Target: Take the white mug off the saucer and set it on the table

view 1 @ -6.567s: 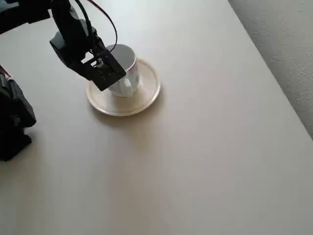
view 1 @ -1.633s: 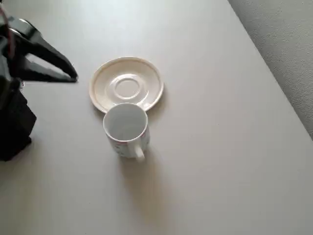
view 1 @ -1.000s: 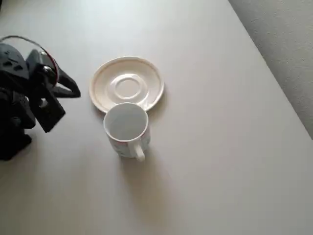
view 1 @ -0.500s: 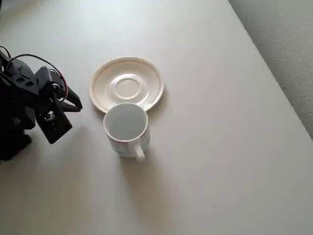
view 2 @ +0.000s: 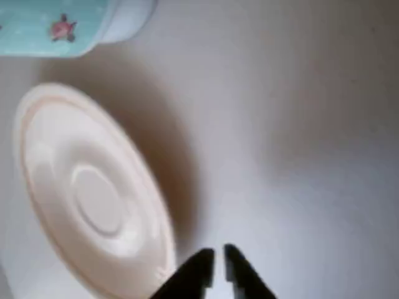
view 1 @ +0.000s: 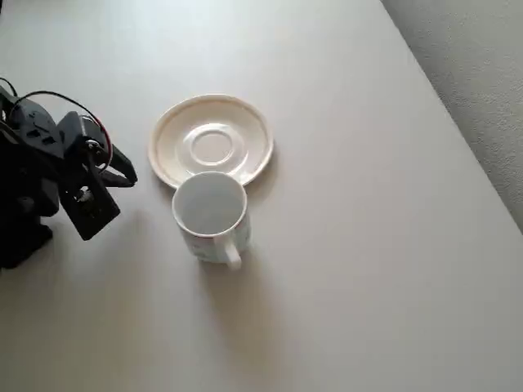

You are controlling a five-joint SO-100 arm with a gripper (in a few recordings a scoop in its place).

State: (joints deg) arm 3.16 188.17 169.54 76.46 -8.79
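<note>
One white mug (view 1: 210,216) is seen upright on the table (view 1: 368,269), just beside one saucer (view 1: 212,140) — bare. The gripper (view 2: 218,265) is closed on nothing, well apart from both.

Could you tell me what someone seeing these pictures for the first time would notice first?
Probably the white mug, standing upright on the table right beside the saucer, its handle pointing away from it in the overhead view. The saucer sits bare. At the left edge, the black gripper is apart from both, fingers nearly together and holding nothing.
</note>
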